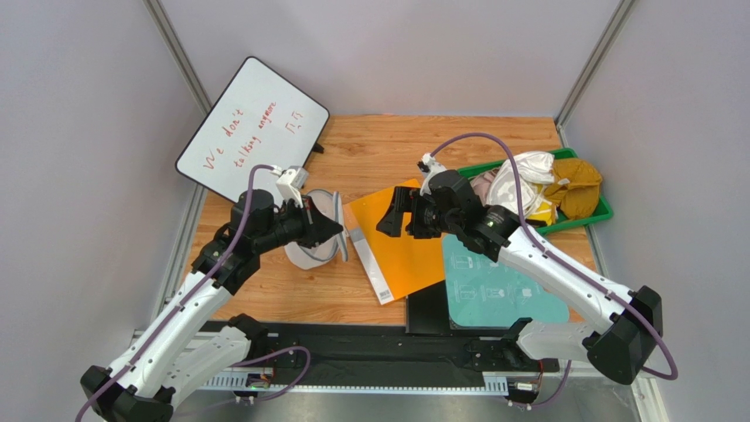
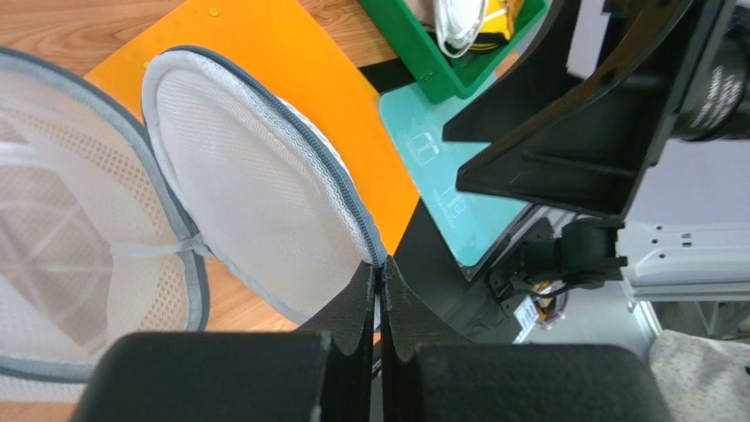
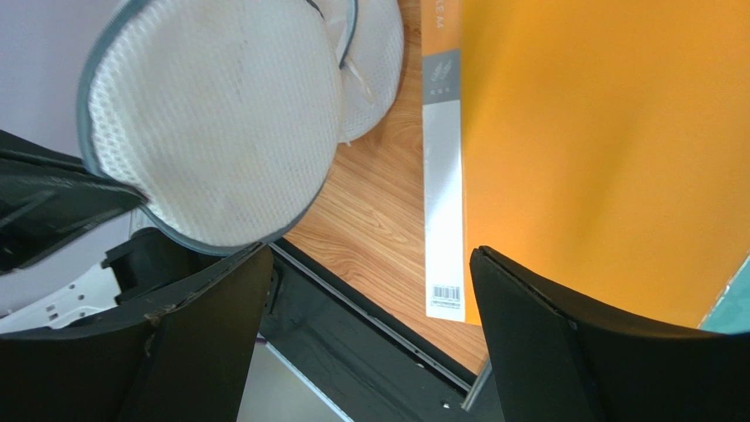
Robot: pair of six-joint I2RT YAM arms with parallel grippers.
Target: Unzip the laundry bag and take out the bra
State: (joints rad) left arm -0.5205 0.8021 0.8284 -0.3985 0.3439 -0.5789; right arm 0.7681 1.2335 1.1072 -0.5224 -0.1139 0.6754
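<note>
The round white mesh laundry bag (image 1: 306,253) lies on the left-centre of the wooden table (image 1: 370,149), a drum-shaped pouch of fine netting edged with a grey zipper tape. Its flat circular lid (image 2: 255,185) stands swung away from the body, joined to it at a fabric hinge, and the body's open mouth shows a coarser honeycomb weave inside. The left gripper (image 2: 380,280) has its black fingers pressed together, pinching the toothed zipper rim at the lid's edge. The soft mustard-brown fabric bra (image 1: 579,189) is well apart from the bag, crumpled at the far right end of a green plastic tray (image 1: 577,222), beside a rumpled white cloth (image 1: 526,174) and a bright yellow garment (image 1: 543,214).

The right gripper (image 3: 370,264) hovers between bag and tray with its fingers spread wide, nothing between them (in the wrist view the lid's grey rim curves just beside one fingertip). Below it lies a smooth flat orange sheet (image 1: 409,251) with a white barcoded strip along one side. Nearer the arms rests a matte teal mat (image 1: 493,290) printed with pale outlines. A rounded whiteboard (image 1: 251,127) with red handwriting leans at the far left corner.
</note>
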